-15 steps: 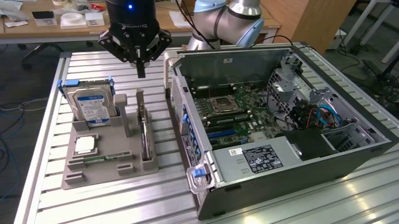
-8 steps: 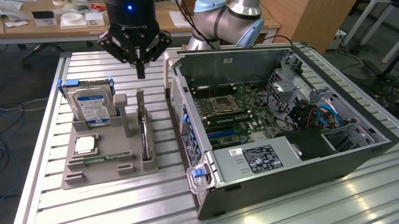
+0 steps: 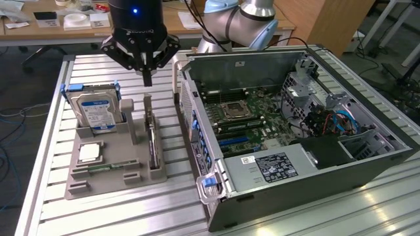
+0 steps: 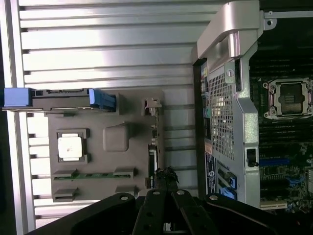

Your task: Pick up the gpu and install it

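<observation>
- gpu stands on its long edge in a slot of the grey holder, along the holder edge nearest the computer case; we see it edge-on from the wrist.
- claw hangs straight above the holder, over the far end of the gpu slot, fingers pressed together, gripping nothing.
- We see clear air between the claw tips and the top edge of the gpu in the exterior view, no touch.
- From the wrist, the claw tips point down at the gpu slot in the holder.
- hard drive with a blue-white label stands upright in the holder's far corner, away from the gpu side, with blue rails on its ends.
- processor chip lies flat in a square pocket in the holder, nearer than the hard drive.
- memory stick lies flat in the holder just nearer than the chip, between two clips.
- Computer case sits just beside the holder on the exterior view's right, side open, motherboard exposed.
- Holder and case both rest on the slatted metal desk.
- Robot arm is behind the holder, past the far end of the case.
</observation>
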Tool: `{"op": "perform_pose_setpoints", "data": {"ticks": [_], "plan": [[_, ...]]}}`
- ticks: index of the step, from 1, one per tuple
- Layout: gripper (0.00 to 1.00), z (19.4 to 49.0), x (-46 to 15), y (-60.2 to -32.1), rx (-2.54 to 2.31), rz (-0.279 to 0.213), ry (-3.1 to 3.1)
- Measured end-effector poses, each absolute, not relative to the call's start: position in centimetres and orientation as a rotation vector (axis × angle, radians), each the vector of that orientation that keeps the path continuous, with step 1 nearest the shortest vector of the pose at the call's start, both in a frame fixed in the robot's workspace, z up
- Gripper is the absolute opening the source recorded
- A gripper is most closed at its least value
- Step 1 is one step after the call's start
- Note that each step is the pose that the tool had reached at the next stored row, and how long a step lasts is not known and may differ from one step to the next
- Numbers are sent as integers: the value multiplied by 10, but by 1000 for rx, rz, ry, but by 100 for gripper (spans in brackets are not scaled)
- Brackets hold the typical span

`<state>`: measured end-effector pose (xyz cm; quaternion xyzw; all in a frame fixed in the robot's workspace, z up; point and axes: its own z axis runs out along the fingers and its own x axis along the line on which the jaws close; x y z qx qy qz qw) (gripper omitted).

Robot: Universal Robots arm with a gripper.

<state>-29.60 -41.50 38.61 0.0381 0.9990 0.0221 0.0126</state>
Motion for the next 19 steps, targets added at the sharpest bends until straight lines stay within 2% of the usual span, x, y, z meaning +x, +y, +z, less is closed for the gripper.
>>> {"op": "perform_pose_setpoints", "data": {"ticks": [19], "plan": [[11,386,-299,-427,119,69,3113]]}}
